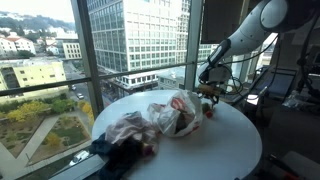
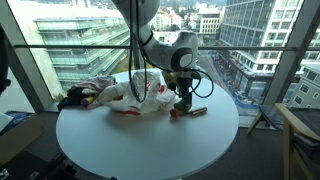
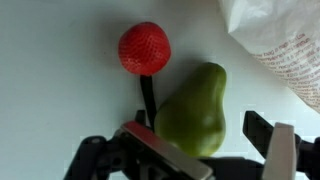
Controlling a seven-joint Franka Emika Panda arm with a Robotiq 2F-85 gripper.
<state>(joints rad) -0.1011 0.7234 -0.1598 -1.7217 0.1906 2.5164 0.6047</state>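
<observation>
A round white table (image 2: 150,148) stood by tall windows, and the arm (image 1: 240,35) reached down over its far side. A crumpled plastic bag (image 2: 135,95) lay across the tabletop, with a dark cloth (image 1: 115,155) bunched at its end near the glass.

In the wrist view the claw (image 3: 185,148) hung just above a green pear (image 3: 192,112). Its fingers (image 3: 280,150) were spread wide to either side of the fruit, with nothing clamped between them. The pear lay on its side on the bare table, close to the edge of the bag. Its long axis ran up that view with a slight lean to the right. The narrow neck pointed away from the claw, toward the bag, and the broad base sat between the fingers.

A red strawberry (image 3: 144,48) rested just beside the pear's neck, apart from it, and the dark shaft of a handled tool ran from it back toward the claw.

The bag carried reddish-brown print (image 3: 290,62) along its edge, too blurred to read. No other label could be made out.
</observation>
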